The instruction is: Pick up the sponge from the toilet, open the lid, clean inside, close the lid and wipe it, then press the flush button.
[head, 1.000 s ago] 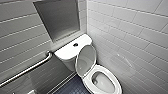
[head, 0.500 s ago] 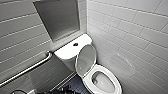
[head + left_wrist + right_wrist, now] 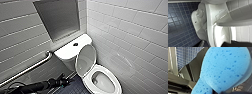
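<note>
Right tool [image 3: 218,91] looks clamped on the sponge [image 3: 224,69], which sits right up at my wrist cam. Its long axis seems to run out from the grip, fat end free for scrubbing. Left tool [image 3: 64,81] hangs low beside the toilet [image 3: 98,68]; can't tell if it's clenched. Further back the lid [image 3: 86,60] stands upright against the tank, so the bowl's reachable. Flush button [image 3: 75,44] is behind it.

Cool, even light filled the head view, strongest on the tiled wall [image 3: 130,32], where a pale sheen smeared the tiles. The lid [image 3: 86,60] gleamed glossy white; the recess [image 3: 58,17] above was greyer. Tile lines bowed toward the edges. In the left wrist view the toilet [image 3: 218,31] glared white against a dim floor [image 3: 179,25]. The sponge [image 3: 224,68] was brightly lit
</note>
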Robot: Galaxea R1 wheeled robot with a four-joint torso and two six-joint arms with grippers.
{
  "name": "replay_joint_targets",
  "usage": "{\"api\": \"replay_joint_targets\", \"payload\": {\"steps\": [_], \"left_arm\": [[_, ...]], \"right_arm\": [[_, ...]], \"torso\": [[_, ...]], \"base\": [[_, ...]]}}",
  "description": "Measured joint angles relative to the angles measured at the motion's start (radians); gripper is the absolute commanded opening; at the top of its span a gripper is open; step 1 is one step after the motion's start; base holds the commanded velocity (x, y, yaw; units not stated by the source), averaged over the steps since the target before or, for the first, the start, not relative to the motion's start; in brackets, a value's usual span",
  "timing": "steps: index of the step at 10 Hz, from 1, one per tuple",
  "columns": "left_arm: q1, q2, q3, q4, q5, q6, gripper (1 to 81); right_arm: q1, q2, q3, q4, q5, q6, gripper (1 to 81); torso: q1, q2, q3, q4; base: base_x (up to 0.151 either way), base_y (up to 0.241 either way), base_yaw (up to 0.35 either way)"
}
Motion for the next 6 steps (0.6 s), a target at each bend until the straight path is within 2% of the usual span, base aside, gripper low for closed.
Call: {"api": "replay_joint_targets", "payload": {"steps": [3,6], "left_arm": [[-0.082,0.000,-0.081,-0.113,-0.007,-0.003,81.1],[-0.137,0.025,-0.110,-0.140,-0.017,-0.005,81.1]], "right_arm": [[-0.012,0.003,-0.001,0.000,0.025,0.001,1.0],[-0.013,0.005,-0.002,0.000,0.032,0.006,1.0]], "torso": [[0.000,0.000,0.000,0.000],[0.000,0.000,0.000,0.000]], "base": [[0.000,0.000,0.000],[0.000,0.000,0.000]]}}
